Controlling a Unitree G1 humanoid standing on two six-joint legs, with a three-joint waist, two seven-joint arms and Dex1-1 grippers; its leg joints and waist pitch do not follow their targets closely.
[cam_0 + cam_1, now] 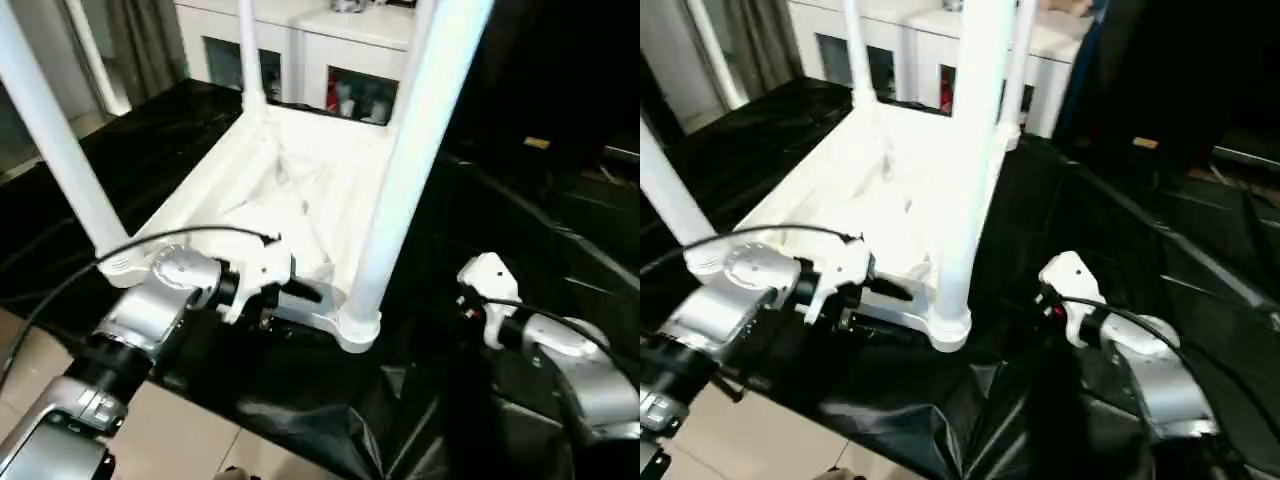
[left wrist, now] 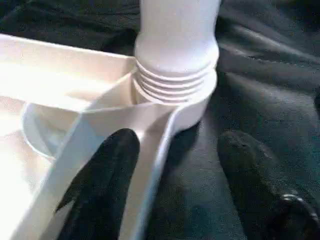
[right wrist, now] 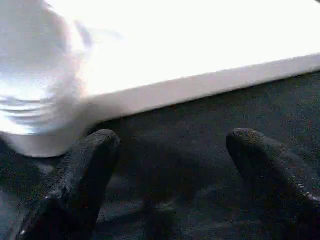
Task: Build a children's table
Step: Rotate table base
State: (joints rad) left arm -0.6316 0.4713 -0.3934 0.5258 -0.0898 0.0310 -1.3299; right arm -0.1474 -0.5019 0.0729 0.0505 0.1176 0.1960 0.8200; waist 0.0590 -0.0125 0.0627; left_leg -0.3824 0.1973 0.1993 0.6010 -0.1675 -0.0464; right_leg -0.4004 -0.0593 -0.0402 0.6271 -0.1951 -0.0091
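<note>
1. A black sheet point(image 1: 330, 420) drapes the surface, crumpled at its near edge over a pale tiled floor point(image 1: 180, 440); a white cabinet point(image 1: 330, 60) with glass doors stands behind.
2. The tabletop point(image 1: 290, 190) lies upside down on the sheet, ribbed underside up, with legs standing in its corner sockets.
3. The near right leg point(image 1: 415, 150) is cut off by the top of the head views, the near left leg by their left edge; a far leg point(image 1: 248, 55) is likewise cropped, and the fourth leg point(image 1: 1012, 70) is partly hidden behind the near one.
4. The near right leg's ridged base point(image 2: 172, 82) sits in the round socket point(image 1: 358, 325).
5. The left gripper point(image 2: 170, 175) reaches in level from the near left, forearm angled towards the near right corner. Its jaws are apart, straddling the tabletop's rim: one finger point(image 2: 102, 185) rests inside the frame, the other point(image 2: 255, 185) outside over the sheet.
6. The right gripper point(image 3: 170, 170) hangs low over the sheet, just right of that corner, forearm coming in from the lower right. Its jaws are spread wide, empty, near the tabletop's edge and apart from it.
7. In the right wrist view the socket and leg base are blurred and hard to make out.
</note>
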